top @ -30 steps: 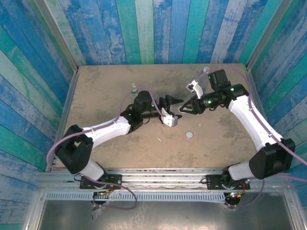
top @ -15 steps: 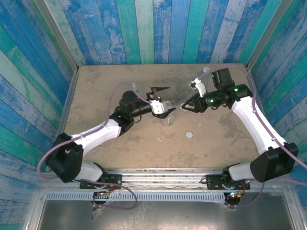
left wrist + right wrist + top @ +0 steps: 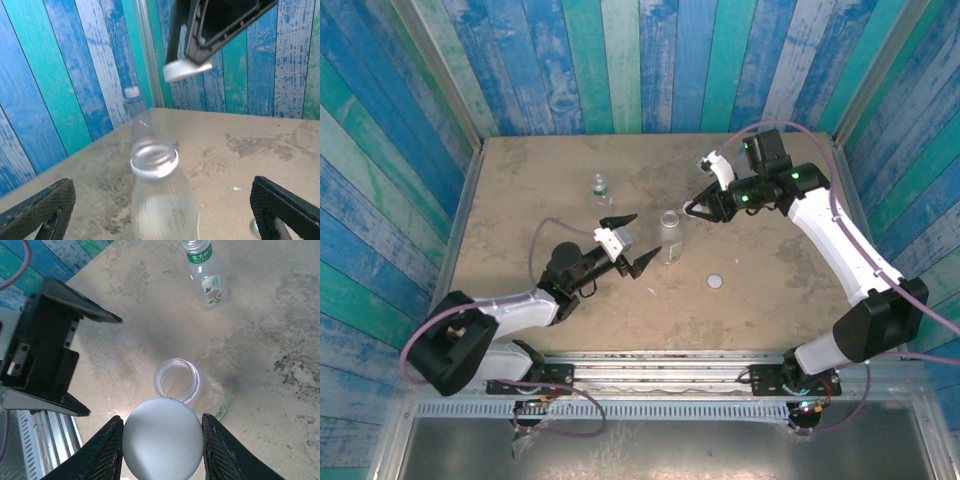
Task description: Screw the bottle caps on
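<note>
The open bottle (image 3: 212,390) stands upright mid-table, long axis vertical and mouth pointing straight up, just beside the left gripper (image 3: 645,236), which is spread wide and empty. The right gripper (image 3: 692,208) is clamped on a white cap (image 3: 162,437) by its rim, hovering just above and beside that mouth, slightly tilted. My guess is the thin clear bottle is light, tippy and squishy, so grab it low around the body, not the neck.

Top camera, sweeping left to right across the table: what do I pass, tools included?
Green-labelled bottle → left tool, jaws open → uncapped bottle → right tool gripping a white cap → loose cap.
</note>
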